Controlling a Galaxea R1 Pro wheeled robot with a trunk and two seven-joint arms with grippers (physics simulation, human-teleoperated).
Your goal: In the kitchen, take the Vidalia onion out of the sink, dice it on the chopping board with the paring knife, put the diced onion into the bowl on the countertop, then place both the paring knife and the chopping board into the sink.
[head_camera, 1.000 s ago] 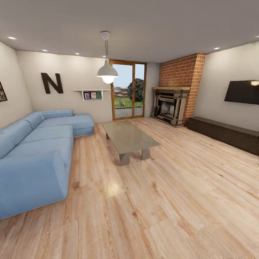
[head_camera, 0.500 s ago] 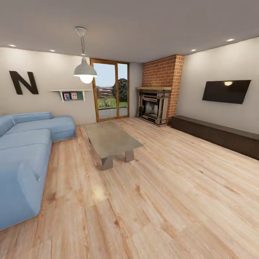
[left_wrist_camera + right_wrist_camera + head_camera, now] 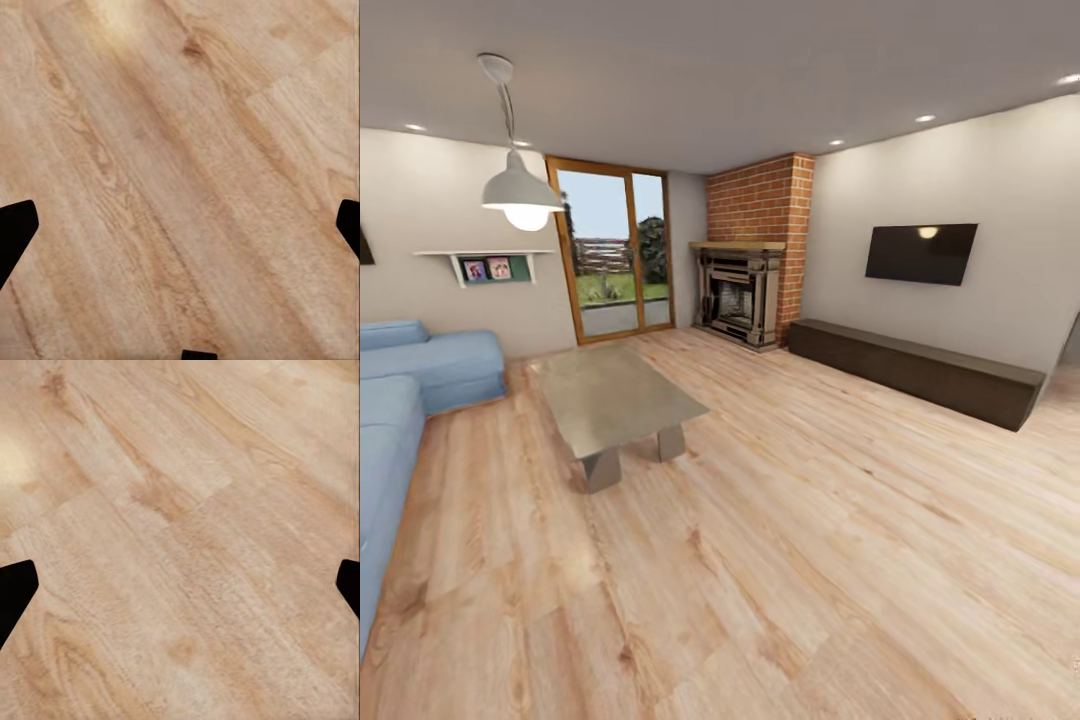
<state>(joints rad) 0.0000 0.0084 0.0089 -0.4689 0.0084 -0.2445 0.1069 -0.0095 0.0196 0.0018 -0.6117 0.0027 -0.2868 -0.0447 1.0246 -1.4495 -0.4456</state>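
Observation:
I am in a living room. The Vidalia onion, sink, chopping board, paring knife, bowl and countertop are all out of view. In the left wrist view my left gripper (image 3: 180, 229) hangs open over bare wooden floor, its black fingertips (image 3: 15, 232) far apart with nothing between them. In the right wrist view my right gripper (image 3: 180, 589) is open in the same way above the floor planks, its dark fingertips (image 3: 15, 589) at the frame's sides.
A blue sofa (image 3: 400, 400) stands at the left, with a low grey coffee table (image 3: 615, 400) beside it. Further back are a glass door (image 3: 610, 250) and a brick fireplace (image 3: 745, 280). A long dark cabinet (image 3: 920, 370) sits under a wall TV (image 3: 920, 253). Open wooden floor (image 3: 810, 560) lies ahead.
The head view has turned to the right: sofa, table and door have slid left in the picture, the wall letter N has left it, and the TV wall now shows more fully.

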